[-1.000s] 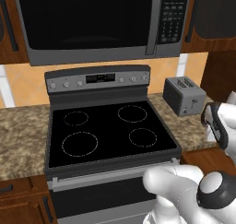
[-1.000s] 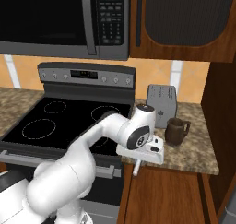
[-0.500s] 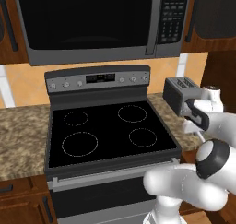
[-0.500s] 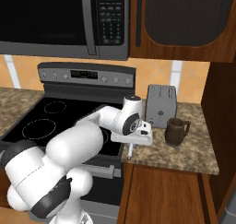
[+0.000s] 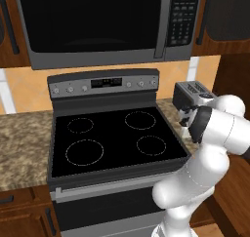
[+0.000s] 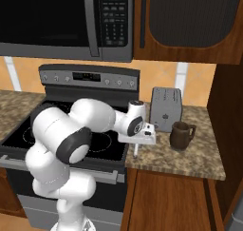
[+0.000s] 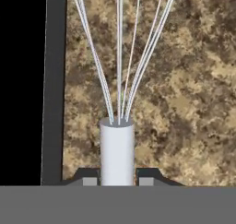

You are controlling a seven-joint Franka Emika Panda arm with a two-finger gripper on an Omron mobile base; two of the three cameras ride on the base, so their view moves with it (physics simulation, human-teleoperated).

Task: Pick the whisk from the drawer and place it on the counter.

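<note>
The whisk (image 7: 117,147) is clamped by its pale handle between my fingertips (image 7: 90,177), and its silvery wires fan out over the speckled granite counter (image 7: 184,103). My gripper (image 6: 137,143) hangs over the counter's left end, beside the stove's edge, shut on the whisk (image 6: 135,151), which lies level, its wires pointing toward the back of the counter. The gripper (image 7: 117,178) looks down across the whisk. The reddish-brown drawer (image 6: 166,201) juts out below the counter's edge (image 6: 190,161); I cannot see inside it.
A steel toaster (image 6: 166,109) stands at the back of the counter and a dark mug (image 6: 182,135) right of my hand. The black stovetop (image 5: 117,138) lies to the left, its dark rim (image 7: 54,80) close to the whisk. The microwave (image 5: 97,24) hangs above.
The arm has swung up from over the drawer, back and toward the stove, carrying the whisk over the counter's left end. The hand sits lower and closer to the slab.
</note>
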